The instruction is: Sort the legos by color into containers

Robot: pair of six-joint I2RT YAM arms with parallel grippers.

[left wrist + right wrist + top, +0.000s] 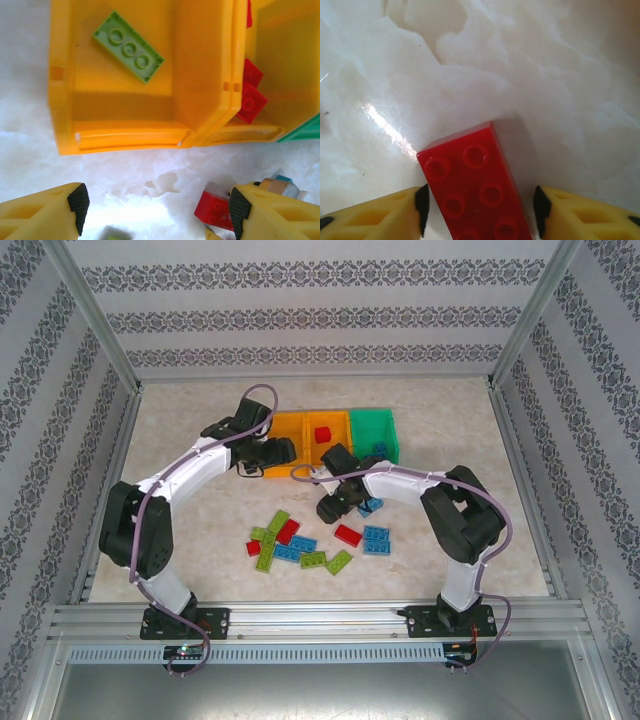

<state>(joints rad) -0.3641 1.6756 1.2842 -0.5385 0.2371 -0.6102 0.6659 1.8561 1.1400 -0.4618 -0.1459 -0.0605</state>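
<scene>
Three containers stand in a row: a left orange bin (285, 430), a middle orange bin (325, 420) and a green bin (372, 425). My left gripper (158, 205) (262, 462) hangs open over the table just in front of the left orange bin (125, 135), which holds a light green lego (129, 46). Red legos (250, 95) lie in the middle bin. My right gripper (480, 205) (332, 505) is open and low, its pads on either side of a red lego (475, 190) lying flat, with small gaps. That red lego (215, 210) lies by my left gripper's right finger.
Loose legos lie scattered in front of the bins: green (278, 522), red (348, 534), blue (377, 538), green (338, 561). A blue one (370, 507) sits right beside my right gripper. Metal frame rails and patterned walls bound the table.
</scene>
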